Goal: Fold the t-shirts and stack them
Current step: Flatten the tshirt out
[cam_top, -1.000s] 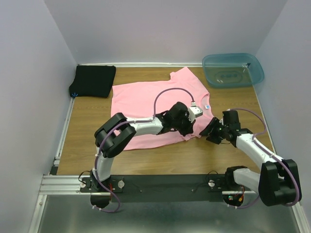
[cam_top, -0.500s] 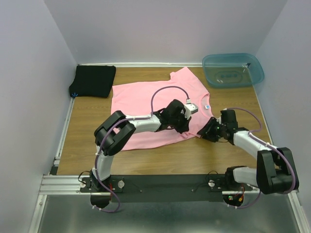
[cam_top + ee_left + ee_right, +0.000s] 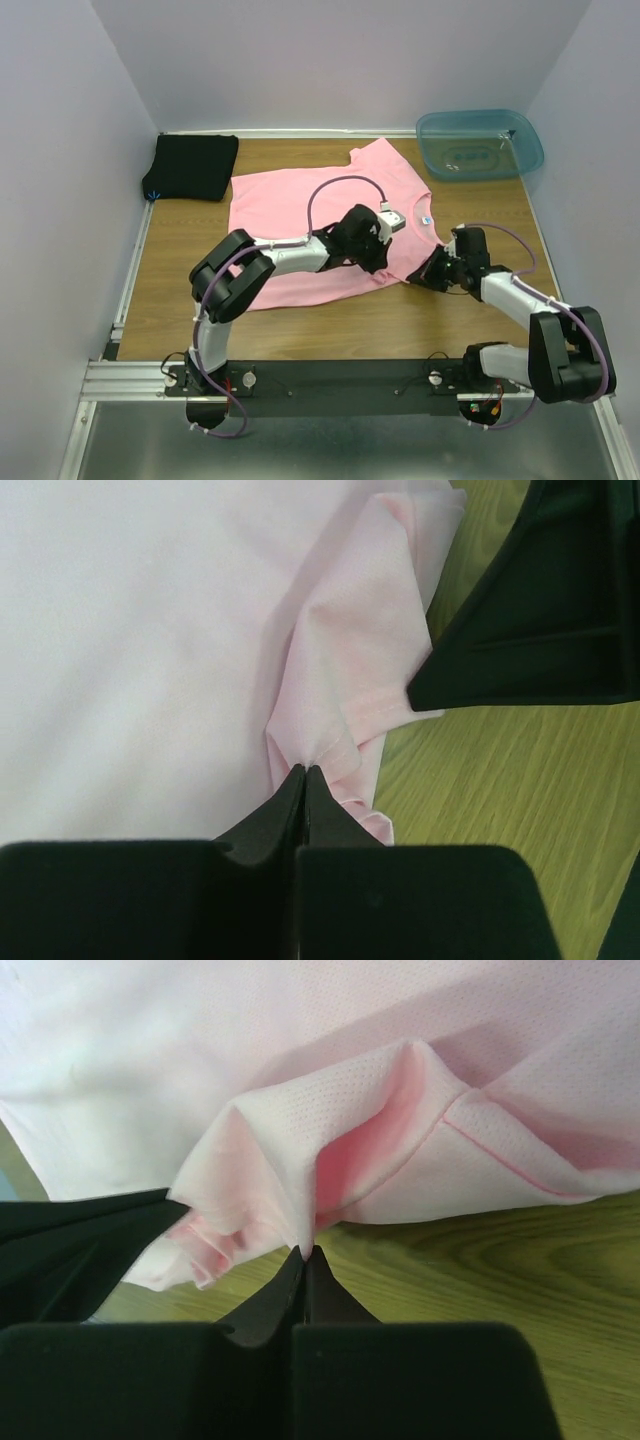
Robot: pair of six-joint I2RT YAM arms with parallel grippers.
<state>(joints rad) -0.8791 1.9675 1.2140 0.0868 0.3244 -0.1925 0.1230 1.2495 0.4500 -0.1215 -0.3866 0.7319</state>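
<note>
Tips of the left gripper clenched on a bunched fold at the edge of the light pink short-sleeved cloth t-shirt; right gripper just beside it, likewise pinched tight on a puckered ridge of the same cloth. Pink shirt lies spread flat at the middle of the brown wooden table, both grippers at its near right edge. Folded black cloth t-shirt in the far left corner, translucent blue-green plastic bin in the far right corner
</note>
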